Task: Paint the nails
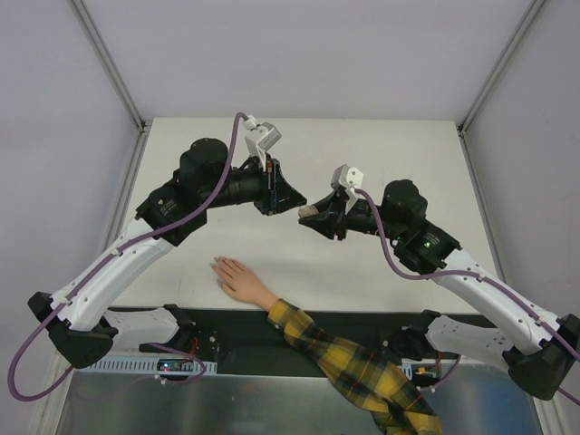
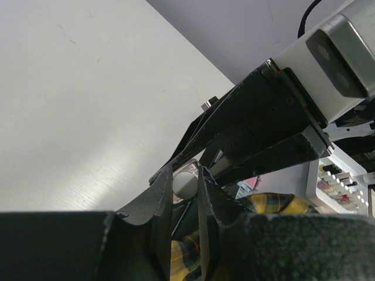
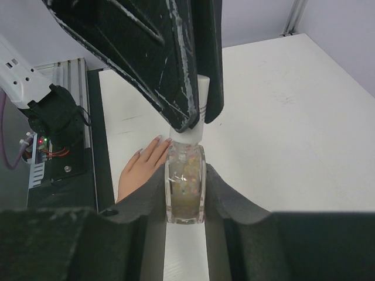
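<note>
White surface inside a grey-walled enclosure; arm bases at the near edge.

Task object: nails, tiny pale tips on a small mannequin hand. The hand lies palm down on the surface near the front edge, fingers pointing toward the left arm's side, plaid sleeve trailing off over the black base rail. It is well apart from both pincers, which sit higher and farther back.

Handling, judged:
- The hand looks like light moulded plastic, stiff, so it will likely skid under sideways brush pressure.
- The nails are too small to grip. They need light strokes from above.
- If steadying is needed, hold at the wrist or sleeve, never at the fingers.

Pincers:
- The right pincer is closed on a small clear polish bottle with speckled contents, pads on its two flat sides. The bottle looks like glass, so slippery and breakable; firm, even pressure seems right.
- The left pincer is pressed nearly together on the bottle's white cap, coming in from the opposite side.
- Both grips meet in mid-air above the surface. No brush is visible.
</note>
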`<state>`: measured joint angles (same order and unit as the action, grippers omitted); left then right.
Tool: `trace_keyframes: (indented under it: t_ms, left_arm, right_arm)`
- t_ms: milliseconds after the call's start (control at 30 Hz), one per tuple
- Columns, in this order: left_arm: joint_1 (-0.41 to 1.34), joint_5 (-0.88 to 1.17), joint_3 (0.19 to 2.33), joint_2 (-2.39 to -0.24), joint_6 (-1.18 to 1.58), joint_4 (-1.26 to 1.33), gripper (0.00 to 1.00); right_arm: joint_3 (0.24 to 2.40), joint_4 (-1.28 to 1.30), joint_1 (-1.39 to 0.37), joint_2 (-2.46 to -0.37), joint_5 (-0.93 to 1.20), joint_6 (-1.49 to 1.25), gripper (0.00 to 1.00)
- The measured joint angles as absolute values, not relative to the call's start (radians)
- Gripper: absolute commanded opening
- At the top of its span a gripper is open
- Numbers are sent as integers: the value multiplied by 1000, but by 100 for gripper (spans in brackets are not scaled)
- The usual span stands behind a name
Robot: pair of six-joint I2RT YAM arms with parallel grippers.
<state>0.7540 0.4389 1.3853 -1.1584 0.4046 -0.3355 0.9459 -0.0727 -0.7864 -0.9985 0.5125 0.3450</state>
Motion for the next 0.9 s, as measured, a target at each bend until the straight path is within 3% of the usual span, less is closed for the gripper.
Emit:
trace_keyframes:
  t_ms: [467, 767, 900]
  left_arm:
    - [751, 464, 1366, -1149, 373, -277, 0]
    - [738, 651, 1417, -1131, 216, -238, 0]
    - [736, 812, 1417, -1119, 100, -250, 0]
  right_arm:
    - [1088, 44, -799, -1068, 492, 331, 1]
    - [1185, 74, -811, -1082, 584, 286, 0]
    - [1185, 84, -813, -1073, 720, 252, 0]
